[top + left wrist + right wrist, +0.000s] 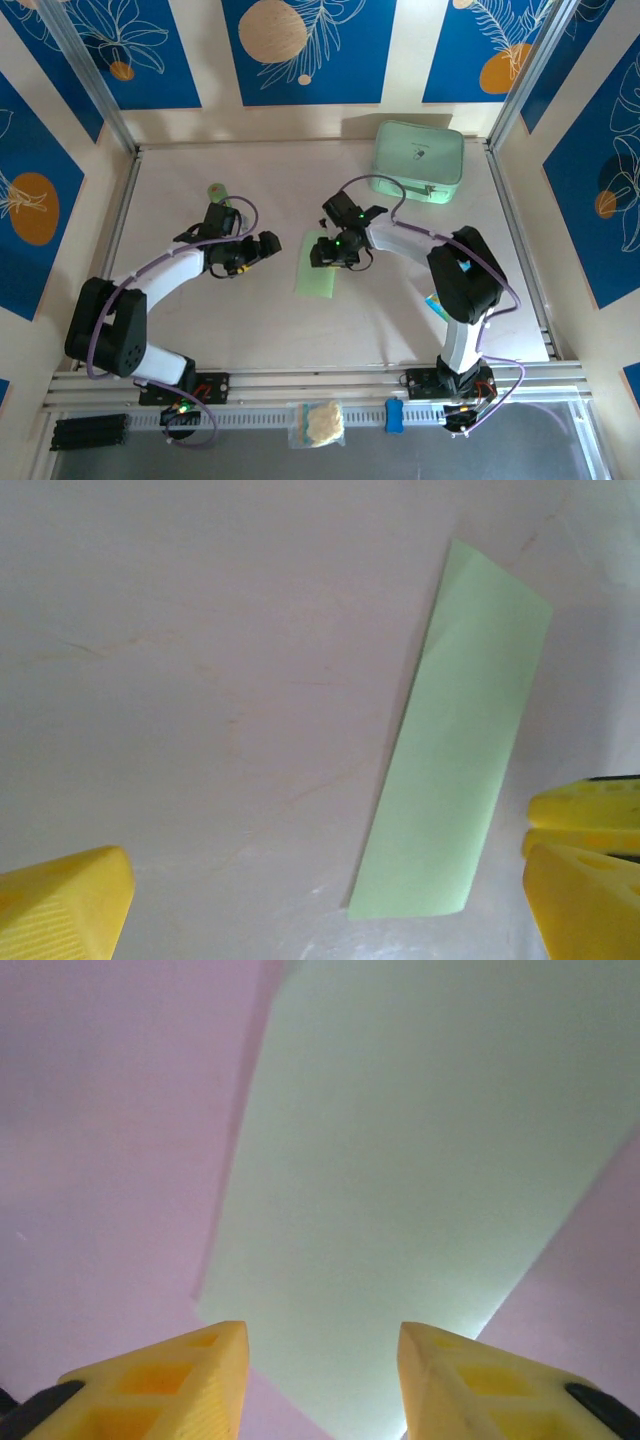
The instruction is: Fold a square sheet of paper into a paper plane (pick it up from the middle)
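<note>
1. The sheet of paper (320, 272) lies flat near the middle of the bench (250, 330). It is folded into a long, narrow pale green strip, with its long edges running away from the arms at a slight tilt.
2. The right fingers (333, 252) are over the far part of the strip. In the right wrist view these yellow fingers (185, 1380) stand partly spread with a clear gap between them, and the paper (420, 1180) lies flat beyond the gap. I cannot tell whether the tips touch it.
3. The left fingers (262, 248) are spread wide — near the strip's left edge but apart from it. In the left wrist view one yellow finger (60, 905) sits in each lower corner, and the strip (455, 750) lies between them, closer to the right-hand one.
4. A mint-green case (418, 160) rests at the far right of the bench, well apart from the paper.
5. A small green bottle (218, 192) stands just beyond the left arm's wrist.
</note>
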